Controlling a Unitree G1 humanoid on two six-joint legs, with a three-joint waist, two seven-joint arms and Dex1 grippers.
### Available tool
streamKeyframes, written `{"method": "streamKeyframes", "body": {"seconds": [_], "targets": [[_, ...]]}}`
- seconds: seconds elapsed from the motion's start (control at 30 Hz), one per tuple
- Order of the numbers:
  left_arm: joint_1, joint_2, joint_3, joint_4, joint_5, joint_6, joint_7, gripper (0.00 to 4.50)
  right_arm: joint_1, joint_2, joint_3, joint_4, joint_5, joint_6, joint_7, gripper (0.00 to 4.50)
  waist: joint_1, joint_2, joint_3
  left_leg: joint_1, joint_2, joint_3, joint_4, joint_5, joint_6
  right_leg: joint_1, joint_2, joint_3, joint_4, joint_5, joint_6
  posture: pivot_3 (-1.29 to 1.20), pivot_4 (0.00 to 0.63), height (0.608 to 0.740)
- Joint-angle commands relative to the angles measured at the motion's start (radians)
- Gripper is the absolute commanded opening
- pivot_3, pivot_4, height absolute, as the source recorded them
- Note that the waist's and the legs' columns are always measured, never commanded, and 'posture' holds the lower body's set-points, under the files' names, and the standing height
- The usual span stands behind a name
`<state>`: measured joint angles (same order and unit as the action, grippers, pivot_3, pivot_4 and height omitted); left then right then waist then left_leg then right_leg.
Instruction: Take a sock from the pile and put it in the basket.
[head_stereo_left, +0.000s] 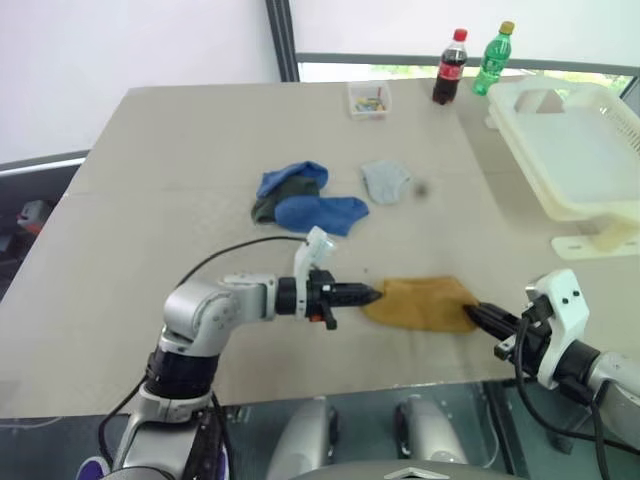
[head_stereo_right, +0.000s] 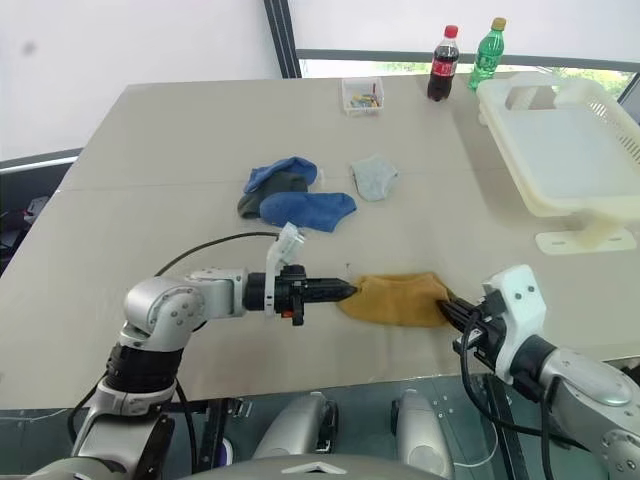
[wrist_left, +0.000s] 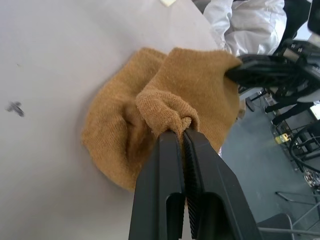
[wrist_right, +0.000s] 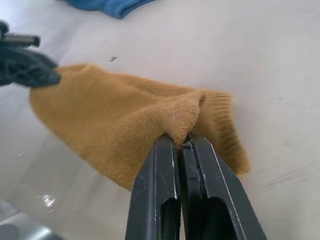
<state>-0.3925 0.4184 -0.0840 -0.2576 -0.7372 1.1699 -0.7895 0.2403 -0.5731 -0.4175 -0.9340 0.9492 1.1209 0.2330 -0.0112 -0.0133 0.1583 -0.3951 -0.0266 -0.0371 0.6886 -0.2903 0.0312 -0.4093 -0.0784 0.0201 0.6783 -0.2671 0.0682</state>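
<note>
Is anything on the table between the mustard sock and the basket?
Nothing visible. The mustard sock, pinched by the left gripper and right gripper, has bare table between it and the basket.

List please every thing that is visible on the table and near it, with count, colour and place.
mustard sock: 1, mustard-yellow, near table edge, stretched between both tools
pile: blue socks and a dark green one, middle of the table
grey sock: 1, light grey, just right of the pile, apart from it
basket: 1, cream-white, right side of the table
clear box: 1, clear plastic, far side of the table
cola bottle: 1, dark with red cap, far edge
green bottle: 1, green with yellow cap, right of the cola bottle
table: 1, beige
left tool: shut on the mustard sock's left end
right tool: shut on its right end
</note>
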Motion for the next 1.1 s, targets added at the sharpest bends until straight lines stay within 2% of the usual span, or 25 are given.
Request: {"method": "streamKeyframes", "body": {"seconds": [0.03,0.27,0.5,0.53,0.57,0.7,0.73,0.77,0.8,0.87,1.03,1.1], "targets": [[0.001,-0.031,0.014,-0.014,0.003,-0.048,0.037,0.00,0.001,-0.020,0.005,-0.002,-0.017,-0.046,-0.001,0.05,0.001,0.000,0.000,0.000,0.000,0.000,0.000,0.000,0.000,0.000,0.000,0.000,0.000,0.000,0.000,0.00,0.150,0.740],[-0.009,-0.043,0.036,0.017,0.000,-0.075,0.064,0.00,0.007,-0.033,0.017,0.018,-0.031,-0.084,0.004,0.05,0.000,0.000,0.000,0.000,0.000,0.000,0.000,-0.001,0.002,0.000,0.000,0.000,0.000,0.000,0.000,0.00,0.150,0.740],[-0.003,-0.066,-0.048,0.109,0.085,-0.136,0.083,0.00,0.063,-0.042,0.125,0.152,-0.184,-0.178,0.053,0.05,0.002,0.000,0.000,0.000,-0.001,0.000,0.000,-0.001,0.002,0.000,0.000,0.000,-0.001,0.000,0.000,0.00,0.150,0.740],[-0.005,-0.072,-0.048,0.113,0.076,-0.129,0.078,0.75,0.069,-0.047,0.136,0.163,-0.201,-0.188,0.060,0.00,0.002,0.000,0.000,0.000,-0.001,0.000,0.000,-0.001,0.002,0.000,0.000,0.000,-0.001,0.000,0.000,0.00,0.150,0.740],[-0.008,-0.074,-0.055,0.116,0.084,-0.134,0.079,1.06,0.078,-0.055,0.145,0.172,-0.221,-0.200,0.069,0.00,0.001,0.000,0.000,0.000,-0.001,0.000,0.000,-0.001,0.002,0.000,0.000,0.000,-0.001,0.000,0.000,0.00,0.150,0.740],[-0.012,-0.069,-0.054,0.121,0.095,-0.144,0.081,2.88,0.101,-0.094,0.171,0.187,-0.305,-0.283,0.130,0.00,0.001,0.000,0.000,0.000,0.000,0.000,0.000,-0.001,0.002,0.000,0.000,0.000,-0.001,0.000,0.000,0.00,0.150,0.740],[-0.011,-0.063,-0.049,0.118,0.091,-0.143,0.076,3.41,0.105,-0.096,0.167,0.189,-0.322,-0.306,0.139,0.69,0.001,0.000,0.000,0.000,0.000,0.000,0.000,-0.001,0.002,0.001,0.000,0.000,-0.001,0.000,0.000,0.00,0.150,0.740],[-0.008,-0.055,-0.045,0.115,0.088,-0.144,0.071,3.88,0.109,-0.102,0.166,0.188,-0.344,-0.329,0.145,1.01,0.001,0.000,0.000,0.001,0.000,0.000,0.000,-0.001,0.002,0.002,0.000,0.000,-0.001,0.000,0.000,0.00,0.150,0.740],[-0.004,-0.048,-0.033,0.111,0.081,-0.143,0.067,4.41,0.113,-0.115,0.167,0.181,-0.380,-0.352,0.145,1.53,0.001,0.000,0.000,0.003,0.000,0.000,0.000,-0.001,0.002,0.003,0.000,-0.001,-0.001,0.000,0.000,0.00,0.150,0.740],[0.002,-0.034,0.000,0.102,0.048,-0.130,0.052,4.50,0.114,-0.119,0.143,0.156,-0.394,-0.383,0.161,2.44,-0.001,0.000,0.000,0.005,0.000,0.000,0.000,-0.001,0.002,0.005,0.000,0.000,-0.001,0.000,0.000,0.00,0.150,0.740],[0.017,0.043,0.055,0.092,-0.033,-0.070,-0.024,4.50,0.150,-0.147,0.049,0.083,-0.371,-0.458,0.271,2.44,-0.001,0.001,0.000,0.006,0.002,0.000,-0.002,-0.002,0.002,0.005,0.002,0.000,-0.001,0.000,0.000,0.00,0.150,0.740],[0.013,0.068,0.056,0.101,-0.044,-0.046,-0.037,4.50,0.157,-0.163,0.049,0.080,-0.386,-0.494,0.315,1.89,0.000,0.000,0.000,0.006,0.002,0.000,-0.002,-0.002,0.002,0.005,0.002,0.000,-0.001,0.000,0.000,0.00,0.150,0.740]]}}
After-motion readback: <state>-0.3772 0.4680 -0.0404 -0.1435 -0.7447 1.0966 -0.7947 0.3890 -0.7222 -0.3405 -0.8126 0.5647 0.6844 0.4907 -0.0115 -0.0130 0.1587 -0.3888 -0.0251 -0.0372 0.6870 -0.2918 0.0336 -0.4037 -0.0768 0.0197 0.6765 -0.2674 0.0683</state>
